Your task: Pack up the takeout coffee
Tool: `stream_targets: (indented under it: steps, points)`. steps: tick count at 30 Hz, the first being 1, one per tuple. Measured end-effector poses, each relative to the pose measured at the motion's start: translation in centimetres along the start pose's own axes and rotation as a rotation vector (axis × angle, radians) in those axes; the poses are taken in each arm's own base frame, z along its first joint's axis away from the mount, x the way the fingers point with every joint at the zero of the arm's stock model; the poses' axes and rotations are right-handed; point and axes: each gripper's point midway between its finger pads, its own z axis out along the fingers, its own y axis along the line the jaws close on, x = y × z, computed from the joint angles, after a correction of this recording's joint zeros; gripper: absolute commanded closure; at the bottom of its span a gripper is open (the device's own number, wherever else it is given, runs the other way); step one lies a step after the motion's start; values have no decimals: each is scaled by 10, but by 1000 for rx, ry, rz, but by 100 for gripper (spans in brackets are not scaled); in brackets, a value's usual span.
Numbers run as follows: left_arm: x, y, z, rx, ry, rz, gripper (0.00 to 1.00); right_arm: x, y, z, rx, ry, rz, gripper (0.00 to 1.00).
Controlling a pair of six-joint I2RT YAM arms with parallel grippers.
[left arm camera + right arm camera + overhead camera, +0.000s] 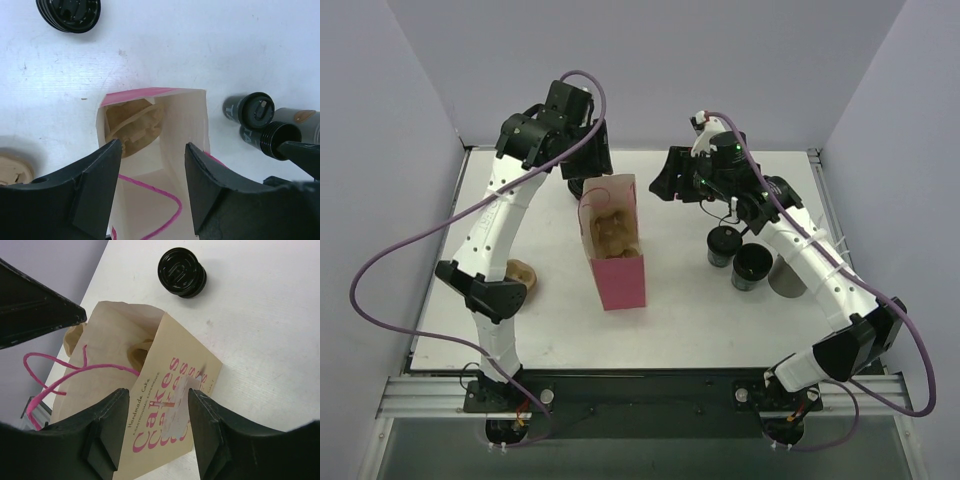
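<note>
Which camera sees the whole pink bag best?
The top camera: the pink bag stands whole and open. The left wrist sees only into its mouth; the right wrist sees its lettered side.

Both arms stretched forward, elbows bent outward, left gripper (152, 150) and right gripper (157, 396) tipped down, jaws apart, nothing gripped.

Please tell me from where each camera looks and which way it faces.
Top external: fixed above and behind the bases, facing down on the table; the left arm and right arm show whole.
Left wrist: on the left arm, facing down at a slant into the open pink bag; the open left gripper frames the bottom.
Right wrist: on the right arm, facing down at a slant onto the bag's printed side; the open right gripper frames the bottom.
Shared: both wrist views show the pink bag and the ribbed black stack.
</note>
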Motion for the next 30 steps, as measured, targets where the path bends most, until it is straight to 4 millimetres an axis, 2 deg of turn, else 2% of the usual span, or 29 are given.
stream_targets:
  steps: [4,7,10,13,18,20,23,24,30]
  points:
    - [-7,12,-11,-11,-23,-16,37,3,5,8,-21,18,-12,46]
    - [-8,32,-17,-64,-37,-33,37,-1,10,17,-43,24,-54,45]
    - [-8,54,-19,-151,-56,-36,36,-13,18,34,-88,22,-116,43]
    - [2,71,-20,-218,-45,-31,36,-18,22,50,-122,30,-156,43]
    - [38,92,-22,-273,41,-19,36,-21,23,80,-151,51,-224,44]
    - [46,96,-23,-278,58,-22,36,-18,19,90,-148,69,-264,44]
    - [51,101,-22,-285,65,-31,36,-13,14,103,-138,93,-329,49]
    - [55,104,-21,-288,66,-35,36,-11,13,106,-137,100,-351,57]
    - [87,127,-14,-343,113,-33,36,-6,15,121,-156,121,-475,81]
